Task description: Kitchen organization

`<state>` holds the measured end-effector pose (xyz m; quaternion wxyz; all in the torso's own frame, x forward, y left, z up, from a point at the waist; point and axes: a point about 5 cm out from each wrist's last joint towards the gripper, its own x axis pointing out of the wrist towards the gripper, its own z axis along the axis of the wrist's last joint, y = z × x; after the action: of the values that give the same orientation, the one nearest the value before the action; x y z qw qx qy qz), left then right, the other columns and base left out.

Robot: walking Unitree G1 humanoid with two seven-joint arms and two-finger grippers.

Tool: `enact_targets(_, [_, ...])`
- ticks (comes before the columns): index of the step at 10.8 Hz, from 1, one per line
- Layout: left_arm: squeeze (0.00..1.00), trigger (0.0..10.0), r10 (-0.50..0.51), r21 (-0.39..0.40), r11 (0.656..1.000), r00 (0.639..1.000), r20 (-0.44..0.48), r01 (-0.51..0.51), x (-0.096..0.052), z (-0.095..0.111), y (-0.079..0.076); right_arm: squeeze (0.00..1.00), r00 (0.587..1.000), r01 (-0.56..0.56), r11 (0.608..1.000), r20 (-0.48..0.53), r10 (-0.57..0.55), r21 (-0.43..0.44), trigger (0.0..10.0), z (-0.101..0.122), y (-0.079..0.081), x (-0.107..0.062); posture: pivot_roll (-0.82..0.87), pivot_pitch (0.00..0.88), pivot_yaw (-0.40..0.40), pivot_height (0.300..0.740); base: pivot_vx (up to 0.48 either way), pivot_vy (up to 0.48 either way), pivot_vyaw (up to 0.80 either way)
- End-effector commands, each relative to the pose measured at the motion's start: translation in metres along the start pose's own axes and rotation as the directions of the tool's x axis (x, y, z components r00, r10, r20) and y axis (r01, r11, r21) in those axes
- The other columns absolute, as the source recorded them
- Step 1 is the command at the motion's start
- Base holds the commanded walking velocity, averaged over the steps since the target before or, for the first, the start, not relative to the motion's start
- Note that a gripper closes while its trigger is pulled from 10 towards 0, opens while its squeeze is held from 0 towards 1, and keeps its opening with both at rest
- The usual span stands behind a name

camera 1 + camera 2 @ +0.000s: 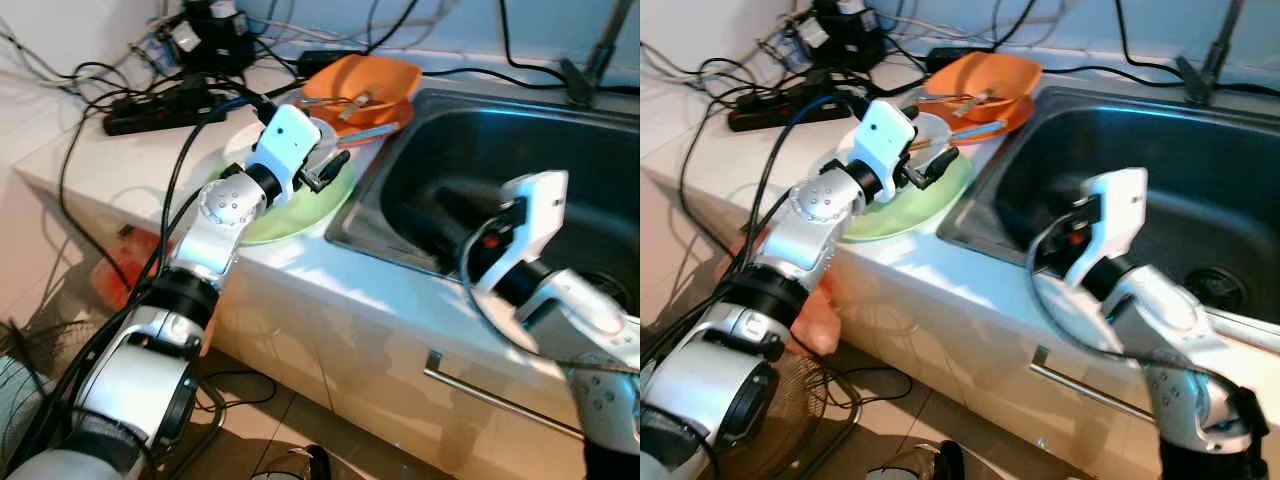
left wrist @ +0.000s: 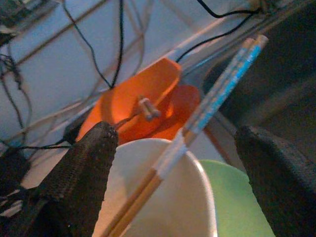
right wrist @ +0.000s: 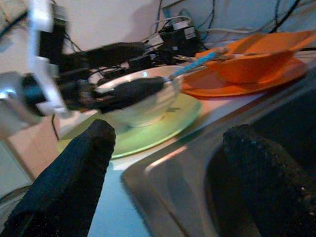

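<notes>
A white bowl (image 1: 931, 129) sits on a green plate (image 1: 298, 216) on the counter, left of the sink (image 1: 520, 140). A pair of chopsticks (image 2: 197, 118) with blue-patterned ends rests across the bowl's rim. My left gripper (image 1: 326, 167) hovers over the bowl, open, its fingers (image 2: 84, 173) standing wide on either side of the chopsticks without touching them. Behind it an orange bowl (image 1: 365, 78) holding utensils stands on an orange plate (image 1: 388, 116). My right gripper (image 3: 165, 148) is open and empty, above the sink near its left wall, facing the dishes.
A black power strip (image 1: 160, 110) and a tangle of cables (image 1: 110, 75) cover the counter's back left. A faucet base (image 1: 598, 55) stands behind the sink. Below the counter are a drawer handle (image 1: 490, 395) and an orange object (image 1: 120, 272) near the floor.
</notes>
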<state>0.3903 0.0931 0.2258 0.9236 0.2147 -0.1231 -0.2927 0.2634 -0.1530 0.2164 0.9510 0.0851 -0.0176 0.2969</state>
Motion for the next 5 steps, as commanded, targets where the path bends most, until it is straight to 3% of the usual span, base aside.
enact_targets(1, [0.00,10.0,-0.004,0.033,0.999,1.000,0.004,0.004,0.004,0.004,0.003,0.00,1.000,-0.023,1.000,0.005,0.023,0.004,10.0,0.002,0.008,-0.001,0.00,0.162,0.169,0.740,0.000,0.000,0.00])
enact_targets(5, [0.00,10.0,-0.053,0.072,0.996,0.999,-0.010,0.053,0.018,0.010,-0.001,0.00,1.000,-0.001,1.000,0.000,0.001,0.030,10.0,0.003,0.016,-0.009,-0.03,0.218,0.177,0.740,0.000,0.000,0.00])
